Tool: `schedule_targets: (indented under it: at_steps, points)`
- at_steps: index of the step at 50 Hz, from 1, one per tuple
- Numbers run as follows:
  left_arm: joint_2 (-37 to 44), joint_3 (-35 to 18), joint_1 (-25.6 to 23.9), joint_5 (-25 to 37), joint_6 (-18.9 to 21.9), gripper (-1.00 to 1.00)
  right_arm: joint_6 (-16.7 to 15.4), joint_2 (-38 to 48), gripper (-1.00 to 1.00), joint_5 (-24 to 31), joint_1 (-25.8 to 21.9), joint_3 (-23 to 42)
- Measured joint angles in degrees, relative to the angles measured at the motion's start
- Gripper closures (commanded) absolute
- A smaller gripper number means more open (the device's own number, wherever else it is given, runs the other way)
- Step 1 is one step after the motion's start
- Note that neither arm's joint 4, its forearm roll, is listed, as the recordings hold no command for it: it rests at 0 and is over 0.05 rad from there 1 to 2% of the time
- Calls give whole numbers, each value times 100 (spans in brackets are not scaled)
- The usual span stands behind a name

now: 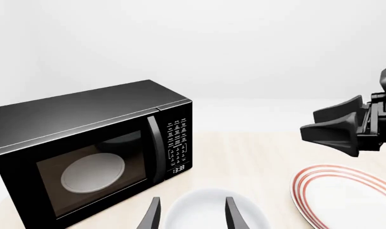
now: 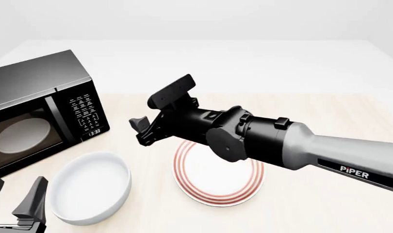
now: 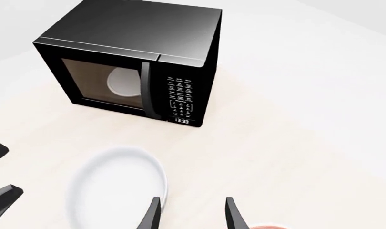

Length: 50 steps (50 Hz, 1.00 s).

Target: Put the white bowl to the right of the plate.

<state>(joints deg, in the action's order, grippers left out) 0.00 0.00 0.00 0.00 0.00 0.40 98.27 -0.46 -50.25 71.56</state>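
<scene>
The white bowl point(image 2: 90, 187) sits on the table left of the plate point(image 2: 216, 182), which has red rings and is partly hidden by my right arm. My left gripper point(image 2: 14, 196) is open and empty at the front left, just beside the bowl's left rim. In the left wrist view its fingers point(image 1: 151, 217) frame the bowl point(image 1: 212, 207), with the plate point(image 1: 345, 195) beside it. My right gripper point(image 2: 156, 111) is open and empty, hovering above the table behind the bowl and plate. The right wrist view shows the bowl point(image 3: 116, 186) below it.
A black microwave point(image 2: 38, 109) with a pale disc inside stands at the left, behind the bowl; it also shows in the left wrist view point(image 1: 91, 152) and the right wrist view point(image 3: 136, 62). The right arm point(image 2: 300, 145) reaches across above the plate.
</scene>
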Motion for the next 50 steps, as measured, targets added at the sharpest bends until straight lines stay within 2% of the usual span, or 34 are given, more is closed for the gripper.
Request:
schedule_targets:
  at_steps: [15, 50]
  points:
    - [0, 0, 0, 0, 0, -100, 186, 764, -100, 415, -241, 751]
    - [0, 0, 0, 0, 0, -100, 900, 2034, -100, 784, -427, 1514]
